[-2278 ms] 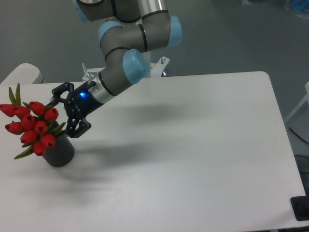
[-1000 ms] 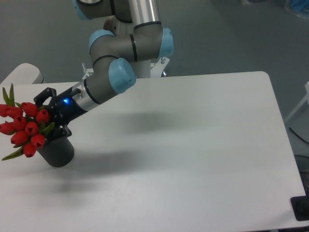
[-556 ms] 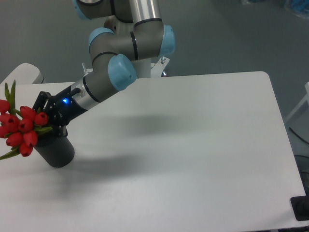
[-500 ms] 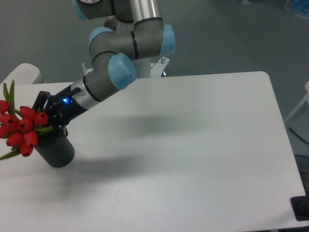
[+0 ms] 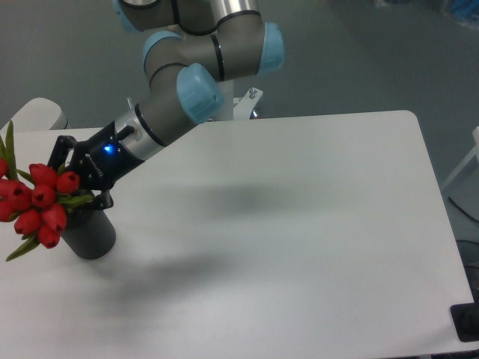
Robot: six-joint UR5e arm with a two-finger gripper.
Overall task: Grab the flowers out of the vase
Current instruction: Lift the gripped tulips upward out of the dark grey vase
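The flowers, a bunch of red tulip buds with green leaves, lean out to the left over the rim of the vase, a short dark grey cylinder at the table's left edge. My gripper reaches in from the right, just above the vase. Its black fingers are closed around the bunch just below the buds. The lower stems are hidden behind the gripper and the vase rim, so I cannot tell whether they are still inside the vase.
The white table stretches to the right. A white rounded object sits off the table's far left corner. The robot's base stands at the table's back edge. A black object is at the bottom right corner.
The open gripper moved left onto the bunch, pushed it over to the left and closed on it. Since half a second ago the arm and bunch have shifted slightly right.
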